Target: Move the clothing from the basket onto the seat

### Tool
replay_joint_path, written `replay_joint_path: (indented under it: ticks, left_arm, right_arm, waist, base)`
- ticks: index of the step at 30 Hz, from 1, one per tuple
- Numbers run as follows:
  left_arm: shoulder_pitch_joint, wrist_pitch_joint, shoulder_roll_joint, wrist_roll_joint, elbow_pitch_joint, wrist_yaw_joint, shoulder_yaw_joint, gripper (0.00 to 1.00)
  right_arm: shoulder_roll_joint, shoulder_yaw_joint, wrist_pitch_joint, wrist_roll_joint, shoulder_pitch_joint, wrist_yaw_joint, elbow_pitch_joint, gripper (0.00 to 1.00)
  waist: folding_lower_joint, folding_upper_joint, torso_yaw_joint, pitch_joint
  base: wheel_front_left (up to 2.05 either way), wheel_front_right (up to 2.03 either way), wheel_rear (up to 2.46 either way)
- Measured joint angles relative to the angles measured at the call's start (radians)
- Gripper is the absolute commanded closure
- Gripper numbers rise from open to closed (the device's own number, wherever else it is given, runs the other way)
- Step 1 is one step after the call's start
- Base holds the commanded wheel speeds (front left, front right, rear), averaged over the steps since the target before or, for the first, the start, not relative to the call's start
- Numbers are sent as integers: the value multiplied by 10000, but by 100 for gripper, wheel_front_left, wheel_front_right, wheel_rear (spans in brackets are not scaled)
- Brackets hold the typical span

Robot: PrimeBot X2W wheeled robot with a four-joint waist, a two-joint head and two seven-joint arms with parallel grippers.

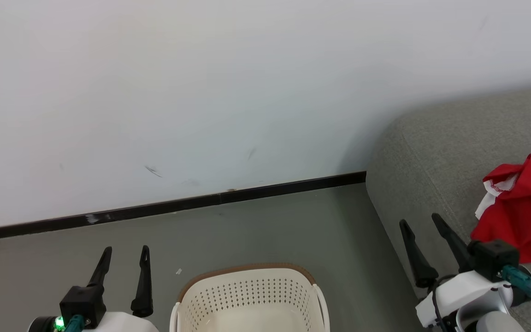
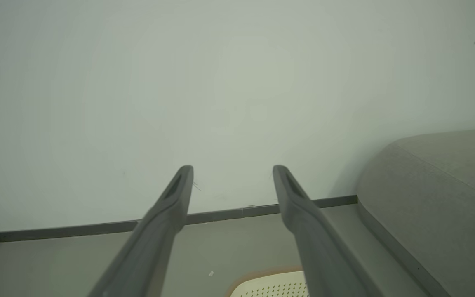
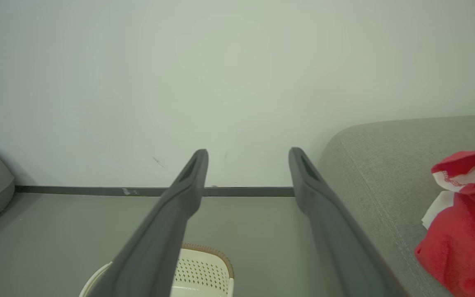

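A: Start at the left. How do the fingers stand there?

B: The left gripper (image 1: 126,249) sits low at the left. Its two dark fingers are spread apart with nothing between them, tips toward the wall (image 1: 201,92).

A: And beside it?

B: The basket (image 1: 247,268) stands on the floor (image 1: 293,221), just right of that gripper and between the two grippers, apart from both. The far end shows, with the brown rim curving round it. The bottom edge of the head view cuts the rest off, so I cannot tell its long axis.

A: Then the right gripper?

B: The right gripper (image 1: 419,219) is spread as well and holds nothing. It hangs over the rounded front corner of the seat (image 1: 431,152), fingers leaning up and to the left.

A: Where is the clothing?

B: The clothing (image 1: 519,221) lies on the seat as a crumpled red heap, just right of the right gripper's fingers and outside them. Whether it touches the wrist block I cannot tell.

A: Which way does it point?

B: Its white-trimmed edge faces left, toward those fingers. The heap runs off the right edge of the view, so its long axis stays unclear.
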Motion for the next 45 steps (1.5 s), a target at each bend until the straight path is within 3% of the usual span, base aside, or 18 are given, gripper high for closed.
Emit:
replay_joint_path:
  ticks: [18,45]
  left_arm:
    - [267,-10,-79,458,-6,249,4,0]
    - [111,-10,117,779,441,447,146,0]
  right_arm:
    - [293,-242,13,-299,1215,0,-798,0]
    - [449,-435,105,-591,1616,0,-1534,0]
  waist:
    - [0,0,245,-428]
    - [0,0,498,-196]
  base:
    - [0,0,0]
    - [0,0,0]
